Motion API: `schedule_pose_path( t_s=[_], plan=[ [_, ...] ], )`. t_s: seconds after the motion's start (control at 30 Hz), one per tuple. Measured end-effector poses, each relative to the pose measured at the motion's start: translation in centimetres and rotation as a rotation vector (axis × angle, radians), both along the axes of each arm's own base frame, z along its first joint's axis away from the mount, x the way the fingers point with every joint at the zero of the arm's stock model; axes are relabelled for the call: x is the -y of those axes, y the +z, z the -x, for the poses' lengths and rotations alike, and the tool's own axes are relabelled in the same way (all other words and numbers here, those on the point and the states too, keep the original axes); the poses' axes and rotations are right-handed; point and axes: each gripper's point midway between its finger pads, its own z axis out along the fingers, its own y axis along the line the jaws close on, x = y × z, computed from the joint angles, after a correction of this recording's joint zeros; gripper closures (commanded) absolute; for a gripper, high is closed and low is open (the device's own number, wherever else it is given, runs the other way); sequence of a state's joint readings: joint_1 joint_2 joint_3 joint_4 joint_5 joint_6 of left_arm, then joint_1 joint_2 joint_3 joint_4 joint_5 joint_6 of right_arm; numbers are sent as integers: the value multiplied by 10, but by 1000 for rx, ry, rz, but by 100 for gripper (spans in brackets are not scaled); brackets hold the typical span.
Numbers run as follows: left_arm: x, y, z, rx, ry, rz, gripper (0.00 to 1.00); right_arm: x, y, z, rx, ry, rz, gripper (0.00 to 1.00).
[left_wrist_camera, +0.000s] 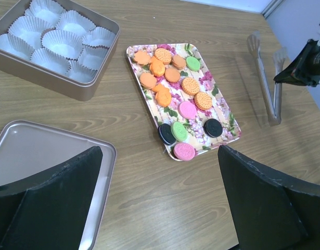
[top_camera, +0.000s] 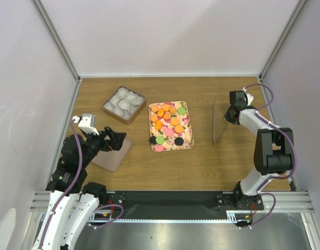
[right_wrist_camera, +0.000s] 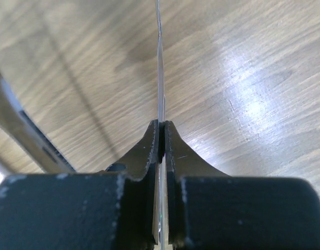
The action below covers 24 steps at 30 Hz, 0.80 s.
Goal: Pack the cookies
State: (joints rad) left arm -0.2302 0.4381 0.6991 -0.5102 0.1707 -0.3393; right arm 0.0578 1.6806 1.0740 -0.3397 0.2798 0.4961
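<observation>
The cookies [top_camera: 167, 117], orange, pink, green and black discs, lie on the floral tray [top_camera: 187, 136] at mid-table; they also show in the left wrist view [left_wrist_camera: 173, 75]. My right gripper [top_camera: 230, 115] is shut on one thin arm of the metal tongs [top_camera: 218, 125], right of the tray; in the right wrist view the gripper [right_wrist_camera: 161, 127] pinches the blade [right_wrist_camera: 158, 62] edge-on, and the tongs' other arm [right_wrist_camera: 19, 135] shows at left. My left gripper [top_camera: 115, 139] is open and empty above the table between the tin lid and the tray.
A gold tin [top_camera: 109, 109] holding white paper cups [top_camera: 123, 101] stands at the back left. Its flat lid [top_camera: 110, 156] lies under my left gripper, also in the left wrist view [left_wrist_camera: 40, 151]. White walls enclose the table.
</observation>
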Motion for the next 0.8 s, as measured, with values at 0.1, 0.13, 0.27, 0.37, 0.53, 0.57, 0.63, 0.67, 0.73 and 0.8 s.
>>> schedule_pose_path(
  t_s=[0.1,0.13,0.27,0.37,0.53,0.57,0.63,0.67,0.73,0.8],
  plan=[
    [0,-1,0,-3,-1,-1,0,-2,14,-2,37,8,-13,100],
    [0,-2,-1,-7,-1,-1,0,-4,19,-2,49,12,-18,100],
    [3,-7,-4,-35,-10,-5,0,-11,38,-3,97,38,-46,100],
    [7,-11,-6,-58,-28,7,0,-21,54,-2,136,66,-60,100],
    [22,-1,-8,-47,-77,84,0,-61,84,4,207,178,-110,100],
    [25,2,-9,-42,-87,103,0,-71,92,6,225,207,-122,100],
    [31,6,-11,-35,-109,142,0,-92,106,11,258,263,-156,100],
    [34,7,-12,-37,-119,159,0,-103,113,15,275,294,-174,100],
    [41,9,-16,-42,-141,198,0,-128,128,22,310,359,-224,100],
    [47,8,-19,-52,-161,234,0,-151,140,30,335,417,-273,100]
  ],
)
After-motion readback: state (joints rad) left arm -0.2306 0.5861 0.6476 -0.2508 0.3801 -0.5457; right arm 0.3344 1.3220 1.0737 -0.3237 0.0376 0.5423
